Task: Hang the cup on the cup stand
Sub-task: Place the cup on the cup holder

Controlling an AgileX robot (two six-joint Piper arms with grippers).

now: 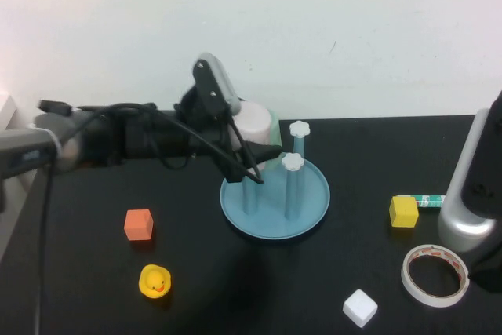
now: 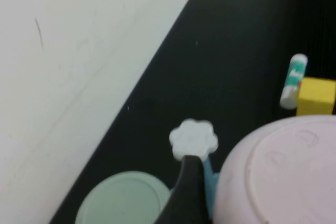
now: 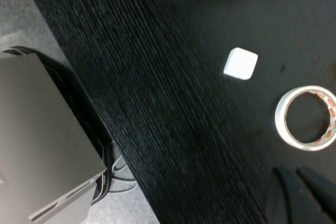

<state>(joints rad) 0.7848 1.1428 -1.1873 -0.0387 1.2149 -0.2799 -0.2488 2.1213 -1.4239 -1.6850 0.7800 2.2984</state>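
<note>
The left gripper has its jaws spread wide around the pale pink tapered plastic cup, held upside down above the round light-blue posted cup stand; lowering onto a post remains. The right gripper, jaws pressed together, is parked above the black surface.

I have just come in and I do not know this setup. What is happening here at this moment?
The left hand holds the pale pink cup upside down at the far side of the cup stand, above its blue posts; the cup is not yet released. The right hand is shut and parked at the table's right side, near the tape roll.
</note>
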